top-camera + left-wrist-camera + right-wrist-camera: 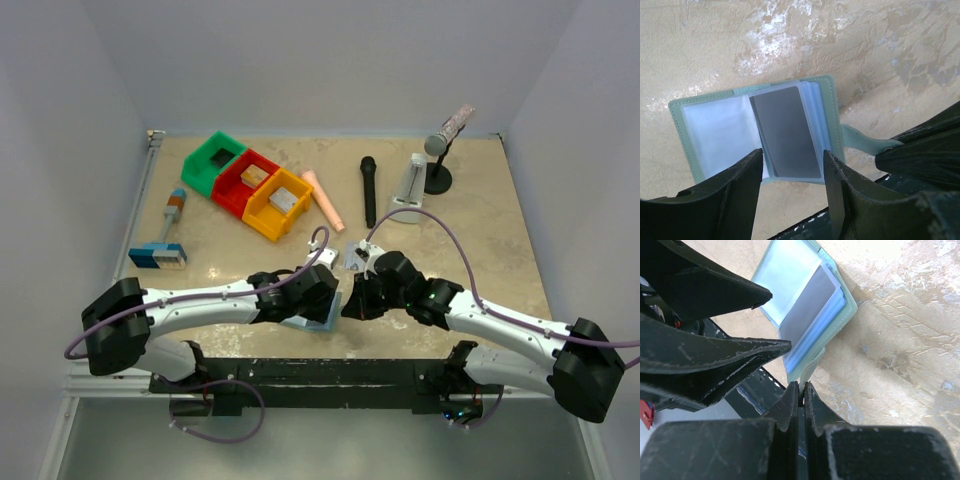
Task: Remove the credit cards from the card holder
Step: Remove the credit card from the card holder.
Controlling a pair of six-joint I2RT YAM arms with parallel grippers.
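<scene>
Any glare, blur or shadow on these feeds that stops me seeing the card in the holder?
Top external: evenly lit and sharp, but the arms cover most of the card holder. Left wrist: holder and grey card crisp, no glare; the left fingers are dark and soft. Right wrist: table washed out top right, right fingers sharp, card visible.

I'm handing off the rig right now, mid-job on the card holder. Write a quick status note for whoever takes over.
Left gripper: open, jaws poised over the near edge of the card holder, holding nothing.
Right gripper: shut, apparently pinching the strap of the holder.
Card holder: lying open on the table; a grey card sits in its pocket.
Done: holder is open.
Left: pull out the grey card; no other card shows in the holder.
</scene>
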